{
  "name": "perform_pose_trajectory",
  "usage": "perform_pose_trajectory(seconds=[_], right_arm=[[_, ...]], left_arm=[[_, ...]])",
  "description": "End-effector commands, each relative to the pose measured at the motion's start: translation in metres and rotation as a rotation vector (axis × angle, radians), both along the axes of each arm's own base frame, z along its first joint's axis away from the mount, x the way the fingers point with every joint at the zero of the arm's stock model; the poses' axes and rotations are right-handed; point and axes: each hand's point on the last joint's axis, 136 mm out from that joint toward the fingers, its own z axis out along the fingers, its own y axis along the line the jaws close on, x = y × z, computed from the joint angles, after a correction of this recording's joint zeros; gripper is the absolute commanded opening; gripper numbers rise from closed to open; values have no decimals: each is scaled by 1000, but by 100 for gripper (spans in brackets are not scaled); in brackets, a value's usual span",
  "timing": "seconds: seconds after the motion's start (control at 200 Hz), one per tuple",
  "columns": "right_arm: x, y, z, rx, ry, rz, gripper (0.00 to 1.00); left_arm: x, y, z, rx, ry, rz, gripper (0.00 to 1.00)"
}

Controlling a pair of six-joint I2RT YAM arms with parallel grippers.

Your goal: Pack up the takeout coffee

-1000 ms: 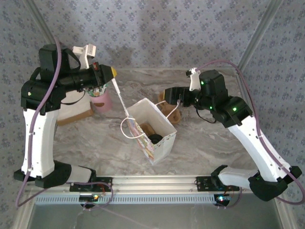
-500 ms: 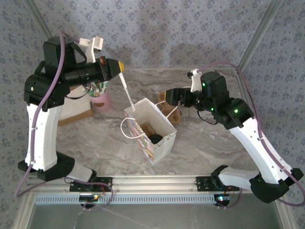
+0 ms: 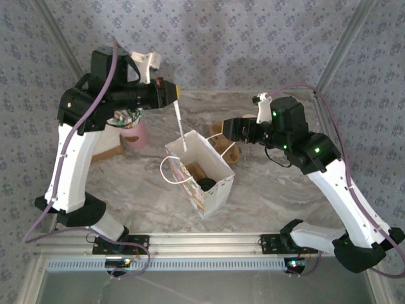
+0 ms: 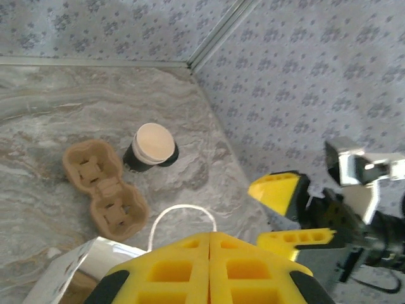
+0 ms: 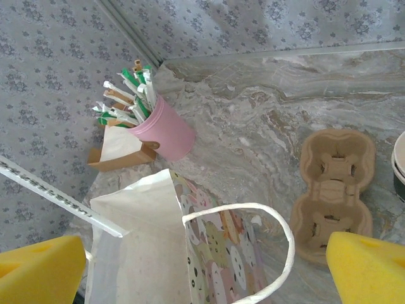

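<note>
Robot lab test cell, dressed with takeout props.
Left arm [image 3: 66, 164] and right arm [image 3: 345, 190] bolted to an alu rail [image 3: 202, 240] at the marble-look worktop [image 3: 126, 183] edge; alu frame [image 3: 345, 44], patterned fabric walls [image 3: 221, 38], loose cable [image 3: 297, 85]. Props: bag [image 3: 215, 190], cup carrier [image 5: 334, 190], pink cup of sticks [image 5: 169, 134].

Clamped in the left pincer [image 3: 175, 93], a stick [image 3: 180, 123], slanting down to the open mouth of a bag [image 3: 215, 193]. Below and between the two pincers, that bag, upright on the bench [image 3: 126, 183]; inside it, low down, the takeout coffee [image 3: 206, 184]. Under the right pincer [image 3: 220, 128], just behind the bag, a cup carrier [image 4: 104, 199] flat on the bench; just beyond the carrier, a second cup [image 4: 152, 144]. Left of the left pincer, well apart from the bag, a holder of sticks [image 5: 166, 130], with a napkin box [image 5: 120, 149] just beside it, away from the right pincer.
</note>
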Motion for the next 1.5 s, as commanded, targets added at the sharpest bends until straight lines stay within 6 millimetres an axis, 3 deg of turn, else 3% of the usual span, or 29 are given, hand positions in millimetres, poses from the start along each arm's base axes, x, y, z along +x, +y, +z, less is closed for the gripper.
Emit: perform_pose_trajectory(seconds=[0.0,0.21,0.505,0.834,1.164,1.494], right_arm=[[-3,-5,-3,6,16,-12,100],[-3,-6,-5,6,18,-15,100],[-3,-6,-5,10,15,-11,100],[-3,-1,-11,10,32,14,99],[-2,11,-14,19,50,55,100],[-3,22,-17,12,61,85,100]], left_arm=[[4,-5,-19,110,-41,2,7],[10,-23,-59,282,-78,-16,7],[3,-62,-109,413,-100,-111,5],[1,-72,-168,515,-86,-156,4],[-2,-51,-193,573,-65,-98,4],[-9,-38,-190,563,-75,-67,14]])
